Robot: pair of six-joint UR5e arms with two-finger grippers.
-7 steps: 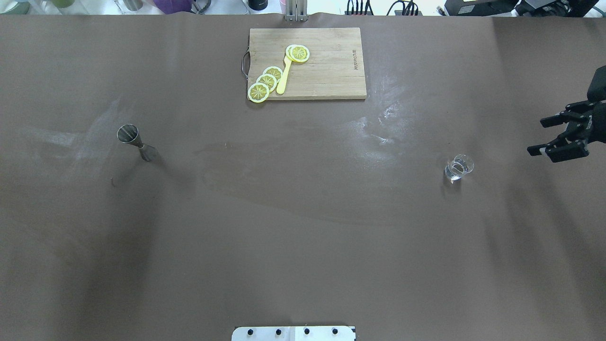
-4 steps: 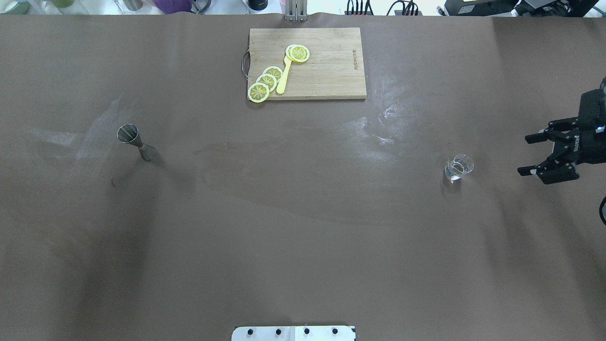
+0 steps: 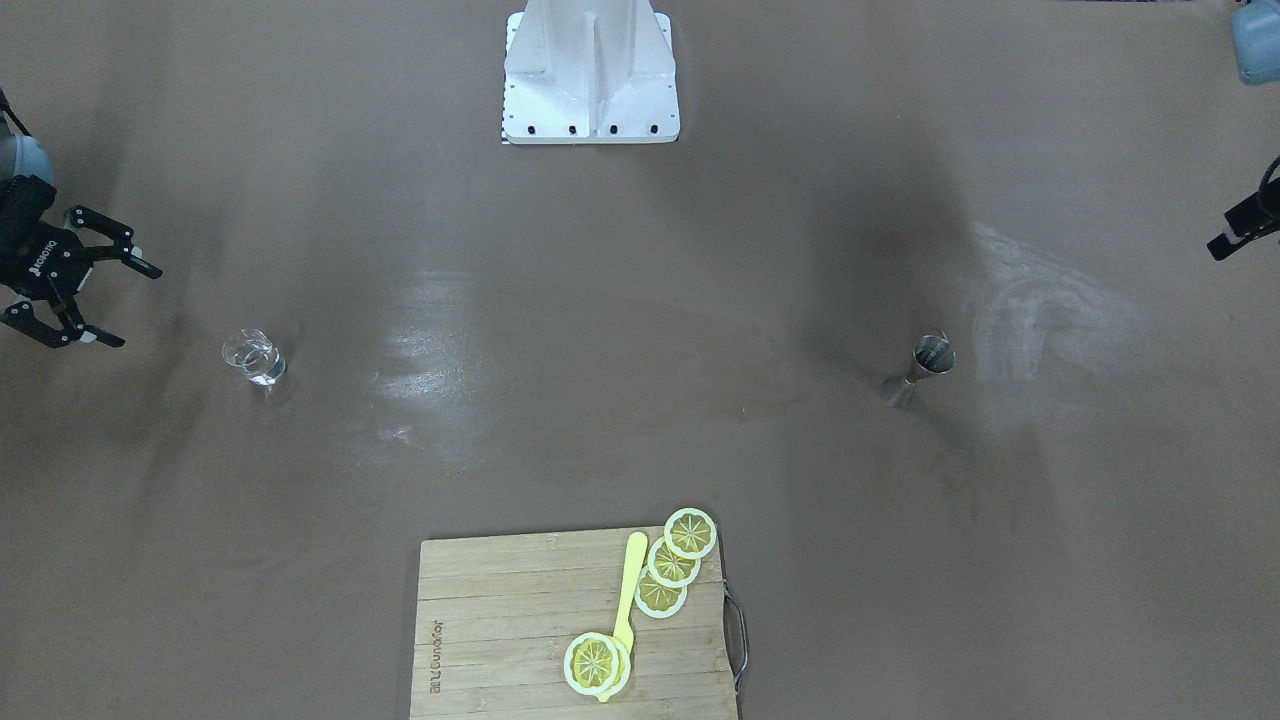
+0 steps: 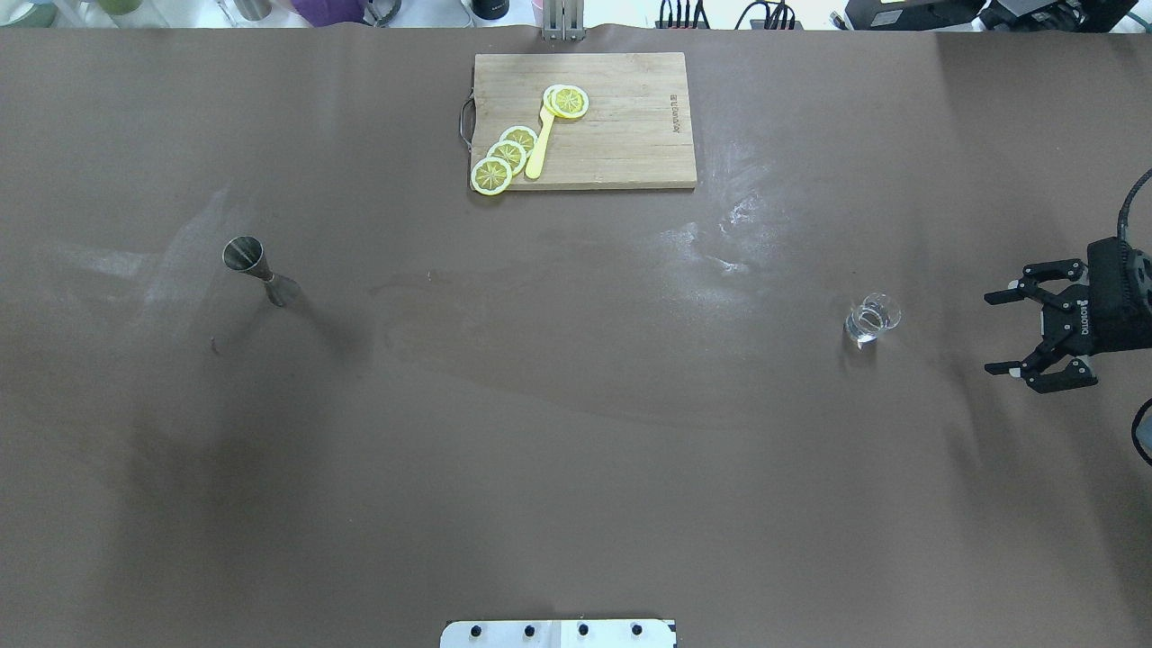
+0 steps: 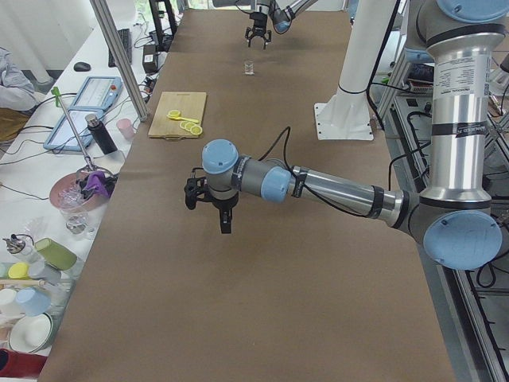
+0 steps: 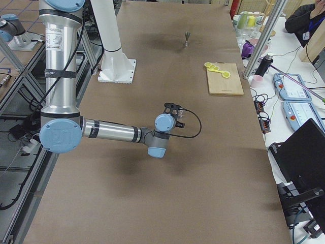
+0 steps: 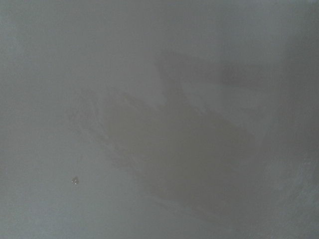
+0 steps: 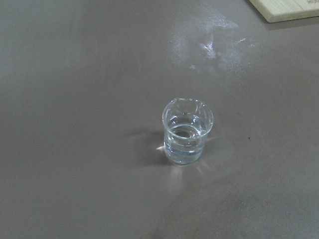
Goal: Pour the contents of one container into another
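The right gripper (image 4: 992,333) hangs wide open, empty, near the beaker (image 4: 871,319) (clear liquid inside); the left gripper (image 5: 208,210), well apart, is also wide open.

We are seeing the black left gripper (image 5: 207,210) hovering over the brown table (image 5: 238,318), and the far right gripper (image 5: 259,40) hanging near a small clear glass (image 5: 249,68).

Silver-tubed arms (image 6: 109,131) have pale-blue joint caps (image 5: 219,156), a black cable (image 6: 200,124), black fingers (image 4: 1044,269), a white bolted pedestal (image 3: 590,70).
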